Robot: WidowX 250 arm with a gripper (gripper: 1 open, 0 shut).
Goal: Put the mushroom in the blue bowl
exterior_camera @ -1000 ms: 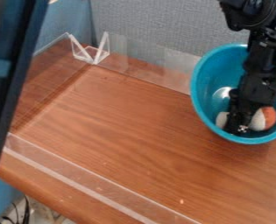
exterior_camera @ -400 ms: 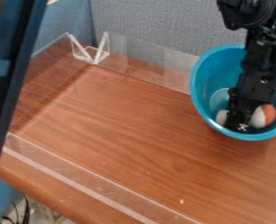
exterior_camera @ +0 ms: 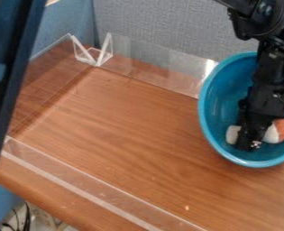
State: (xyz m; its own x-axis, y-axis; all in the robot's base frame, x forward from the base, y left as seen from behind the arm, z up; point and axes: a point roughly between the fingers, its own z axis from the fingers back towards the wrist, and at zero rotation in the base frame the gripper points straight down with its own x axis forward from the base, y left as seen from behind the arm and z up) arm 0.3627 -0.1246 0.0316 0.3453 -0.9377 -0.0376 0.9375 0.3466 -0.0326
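Claw (exterior_camera: 255,129) hangs pointing straight down inside the blue bowl (exterior_camera: 223,99), low over its floor on the side nearest the bottom edge of the view. Its black fingers sit just above and partly in front of the mushroom (exterior_camera: 270,132), so whether they are parted or pressed together cannot be told for certain from this view; a little daylight seems to show between them and the toy, but the dark finger tips blur into the shadow there.

Outward from the claw, the mushroom lies directly beneath and slightly to the right of it, resting on the bottom of the bowl. A pale patch shows to the left of the fingers and the orange-red cap to their right, which suggests the toy lies on its side with its long axis running roughly left to right across the view, cap toward the picture's right edge. The fingers straddle or cross its middle.

Beyond that, the bowl's teal wall rises around both, and the bowl stands on the wooden table (exterior_camera: 108,126) at its right end, inside the clear low barrier.

As a judgement, the mushroom is already where the task wants it, and what matters for the next move is that the claw must go straight up, clear of the toy and the rim, without dragging the mushroom along.
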